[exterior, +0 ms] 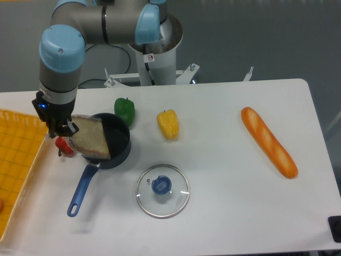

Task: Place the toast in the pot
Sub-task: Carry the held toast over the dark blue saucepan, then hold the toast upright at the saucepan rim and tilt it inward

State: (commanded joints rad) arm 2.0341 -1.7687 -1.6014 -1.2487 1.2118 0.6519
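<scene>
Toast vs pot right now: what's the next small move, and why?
Probably shift right a little, then lower. The toast hangs tilted at the end effector, covering only the left part of the pot, its left edge out past the rim toward the red pepper. Released here, it would likely catch on the rim. Whether the toast touches the rim can't be told.

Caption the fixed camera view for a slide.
Hand holds toast tilted over the pot's left rim.
</scene>
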